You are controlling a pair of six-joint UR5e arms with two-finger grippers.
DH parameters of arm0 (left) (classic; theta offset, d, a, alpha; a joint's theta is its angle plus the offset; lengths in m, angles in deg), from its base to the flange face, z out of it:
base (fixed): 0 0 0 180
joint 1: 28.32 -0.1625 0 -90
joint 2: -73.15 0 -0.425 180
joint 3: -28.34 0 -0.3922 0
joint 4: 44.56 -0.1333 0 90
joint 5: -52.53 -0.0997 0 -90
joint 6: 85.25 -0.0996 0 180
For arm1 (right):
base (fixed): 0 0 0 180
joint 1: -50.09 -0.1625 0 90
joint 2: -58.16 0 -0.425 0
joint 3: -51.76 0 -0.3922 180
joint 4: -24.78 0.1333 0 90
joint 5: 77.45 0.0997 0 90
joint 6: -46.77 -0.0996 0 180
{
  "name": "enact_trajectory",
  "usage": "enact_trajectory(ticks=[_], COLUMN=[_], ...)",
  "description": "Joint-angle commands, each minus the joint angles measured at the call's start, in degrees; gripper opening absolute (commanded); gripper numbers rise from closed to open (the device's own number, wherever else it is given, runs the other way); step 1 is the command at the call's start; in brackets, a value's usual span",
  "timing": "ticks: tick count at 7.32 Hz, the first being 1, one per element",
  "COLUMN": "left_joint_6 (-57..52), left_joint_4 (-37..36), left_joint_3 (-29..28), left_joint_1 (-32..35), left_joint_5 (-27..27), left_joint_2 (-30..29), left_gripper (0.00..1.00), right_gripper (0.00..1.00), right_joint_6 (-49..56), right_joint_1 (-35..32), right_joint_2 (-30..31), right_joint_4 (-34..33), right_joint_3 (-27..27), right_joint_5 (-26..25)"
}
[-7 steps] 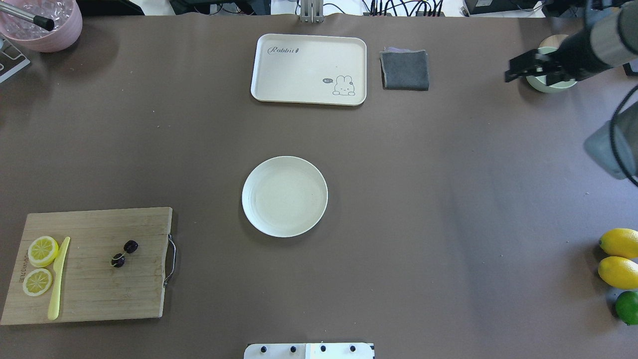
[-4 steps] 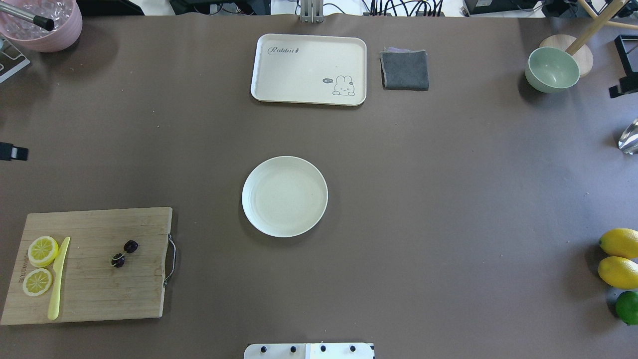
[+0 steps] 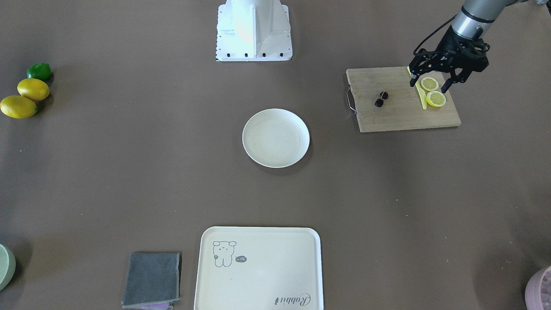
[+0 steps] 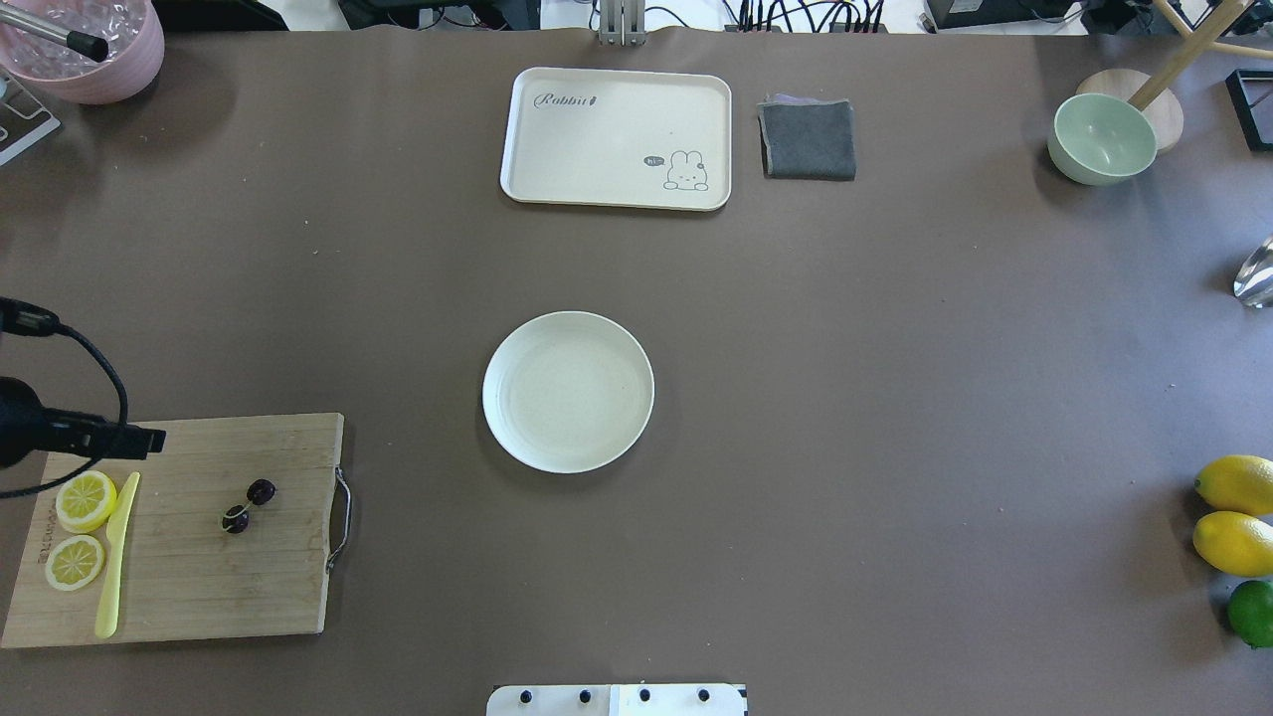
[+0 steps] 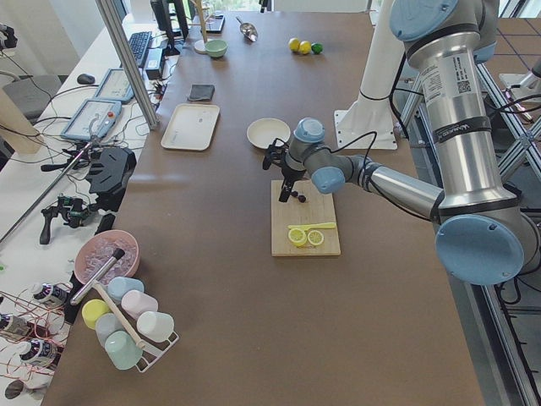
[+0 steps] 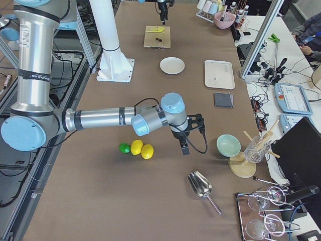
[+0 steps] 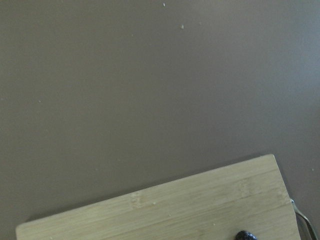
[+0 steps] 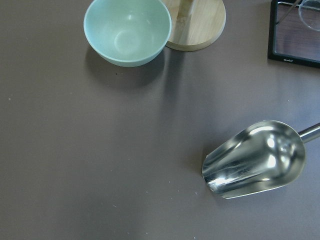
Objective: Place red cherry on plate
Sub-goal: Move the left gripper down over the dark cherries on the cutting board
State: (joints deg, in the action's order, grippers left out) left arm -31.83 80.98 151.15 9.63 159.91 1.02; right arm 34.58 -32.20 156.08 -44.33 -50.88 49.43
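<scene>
Red cherry (image 4: 249,505) on the cutting board (image 4: 199,587), well apart from the plate (image 4: 568,391).
Our left gripper (image 3: 429,84) hangs above the board near the lemon slices (image 3: 435,99), fingers spread wide, holding nothing. Our right gripper (image 6: 183,145) is near the green bowl (image 6: 229,145); its fingers are apart.

You'll find the cherry pair (image 4: 261,491), two tiny dark red balls on one thin stem, lying on the cutting board (image 4: 199,582). The round cream plate (image 4: 568,391) sits flat mid-table, well apart.
</scene>
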Motion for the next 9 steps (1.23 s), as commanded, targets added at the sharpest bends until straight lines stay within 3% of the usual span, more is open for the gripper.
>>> enact_trajectory(ticks=[1,3,6,7,9], left_joint_6=[4.49,5.99,6.61,6.61,6.61], left_joint_4=[2.16,2.25,2.25,2.25,2.25], left_joint_3=[-0.38,-2.57,-4.51,-4.52,-4.43], left_joint_1=[-8.49,-11.3,-15.0,-15.62,-16.07], left_joint_5=[-6.91,-10.16,-12.02,-12.02,-12.02], left_joint_2=[0.42,-2.55,-4.77,-4.68,-4.25], left_gripper=[0.91,0.8,0.77,0.68,0.17], right_gripper=[1.0,1.0,1.0,1.0,1.0], right_joint_6=[1.82,1.55,1.46,1.46,1.38], right_joint_1=[-0.24,-0.33,-0.33,-0.33,-0.33], right_joint_2=[0.6,0.6,0.6,0.6,0.51], right_joint_4=[0.03,0.03,-0.06,-0.06,-0.06], right_joint_3=[0.07,-0.01,0.16,0.25,0.25], right_joint_5=[-1.12,-1.2,-1.2,-1.2,-1.29])
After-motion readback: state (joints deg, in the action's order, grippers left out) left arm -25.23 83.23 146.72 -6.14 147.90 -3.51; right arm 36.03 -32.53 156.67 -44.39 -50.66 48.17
